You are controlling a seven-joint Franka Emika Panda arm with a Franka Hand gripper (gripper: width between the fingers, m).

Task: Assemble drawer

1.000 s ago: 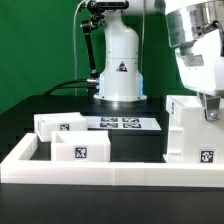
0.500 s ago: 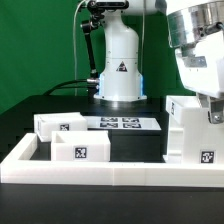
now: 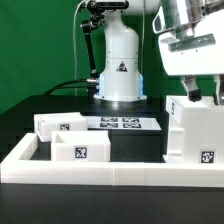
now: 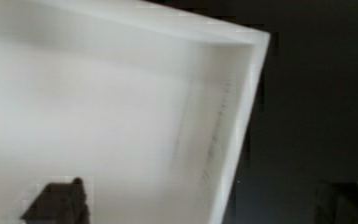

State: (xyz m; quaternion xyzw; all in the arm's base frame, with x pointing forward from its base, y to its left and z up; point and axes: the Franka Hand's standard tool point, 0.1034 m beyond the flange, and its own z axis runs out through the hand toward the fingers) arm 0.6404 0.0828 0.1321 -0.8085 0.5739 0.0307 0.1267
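Note:
The large white open-faced case stands at the exterior view's right, with a tag on its front. Two small white trays lie at the left, one behind and one in front. My gripper hovers just above the case's top edge. It is open and holds nothing. In the wrist view the case fills most of the frame. Its wall edge runs between my gripper's two dark fingertips, one over the white surface and one over the black table.
The marker board lies flat on the black table behind the trays. The white robot base stands behind it. A low white rim borders the table's front and left.
My gripper has risen from low beside the case's top to just above it, shifting slightly toward the exterior view's left. The case and trays have not moved.

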